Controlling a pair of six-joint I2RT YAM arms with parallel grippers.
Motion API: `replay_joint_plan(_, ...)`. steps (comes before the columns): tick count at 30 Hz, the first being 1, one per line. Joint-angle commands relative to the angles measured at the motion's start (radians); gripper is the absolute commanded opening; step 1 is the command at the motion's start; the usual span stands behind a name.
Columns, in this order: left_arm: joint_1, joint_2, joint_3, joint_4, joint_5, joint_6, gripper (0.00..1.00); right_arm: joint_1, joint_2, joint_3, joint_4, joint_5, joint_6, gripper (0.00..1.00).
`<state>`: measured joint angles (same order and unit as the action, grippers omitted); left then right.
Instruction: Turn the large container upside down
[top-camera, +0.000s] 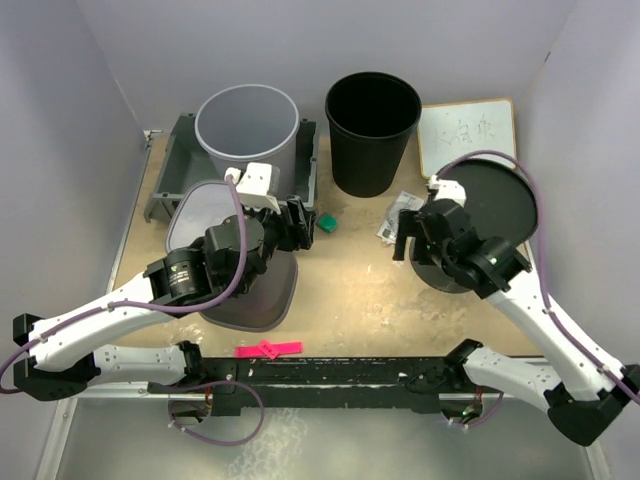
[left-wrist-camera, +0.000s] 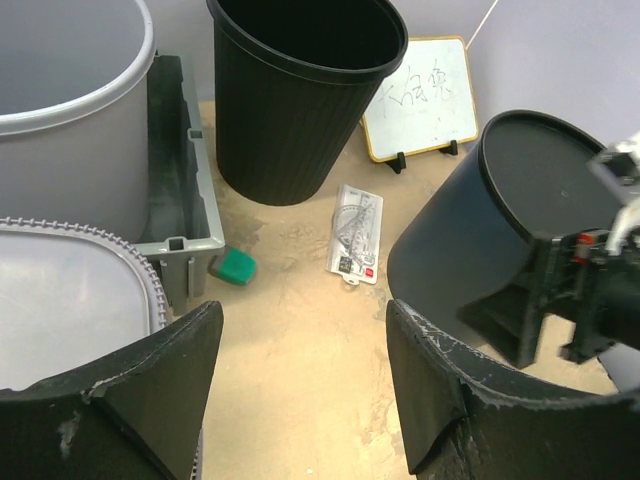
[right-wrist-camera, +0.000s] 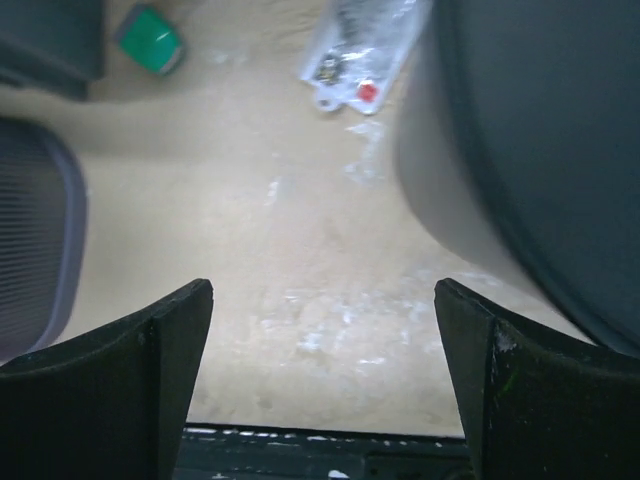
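A large black container (top-camera: 490, 205) stands upside down at the right of the table, its flat base facing up. It also shows in the left wrist view (left-wrist-camera: 500, 210) and the right wrist view (right-wrist-camera: 540, 150). My right gripper (top-camera: 405, 235) is open and empty just left of it, high over the table (right-wrist-camera: 323, 320). My left gripper (top-camera: 298, 224) is open and empty over bare table left of centre (left-wrist-camera: 305, 340). A second black bin (top-camera: 372, 130) stands upright at the back (left-wrist-camera: 300, 90).
A grey bucket (top-camera: 247, 130) sits in a grey tray (top-camera: 175, 160) at the back left. A grey ribbed tub (top-camera: 200, 210) lies under my left arm. A green block (top-camera: 326, 222), a plastic packet (top-camera: 400, 212), a whiteboard (top-camera: 467, 130) and a pink clip (top-camera: 268, 349) are also on the table.
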<state>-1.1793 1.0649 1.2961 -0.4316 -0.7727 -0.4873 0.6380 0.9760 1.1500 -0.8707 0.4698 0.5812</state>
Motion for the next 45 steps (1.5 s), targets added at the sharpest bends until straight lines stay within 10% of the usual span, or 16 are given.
replay_joint_plan(1, 0.001, -0.008, 0.027, 0.026, 0.018, -0.010, 0.63, 0.016, 0.067, -0.057, 0.241, -0.217, -0.065, 0.94)
replay_joint_plan(15, 0.001, -0.004, 0.025, 0.000, 0.020, -0.027, 0.63, -0.108, 0.122, -0.055, 0.002, 0.454, 0.046, 1.00)
replay_joint_plan(22, 0.001, 0.009, 0.030, 0.000, 0.028, -0.020, 0.63, -0.110, 0.120, -0.064, 0.157, 0.166, -0.097, 1.00)
replay_joint_plan(28, 0.001, 0.019, 0.054, -0.027, 0.069, -0.017, 0.63, -0.213, 0.174, -0.118, 0.232, 0.279, -0.155, 1.00)
replay_joint_plan(40, 0.001, 0.013, 0.069, -0.039, 0.069, -0.014, 0.63, -0.287, 0.214, 0.084, 0.429, -0.443, -0.180, 1.00)
replay_joint_plan(45, 0.001, 0.016, 0.121, -0.089, 0.042, 0.010, 0.63, -0.210, 0.268, 0.220, 0.530, -0.468, -0.268, 1.00)
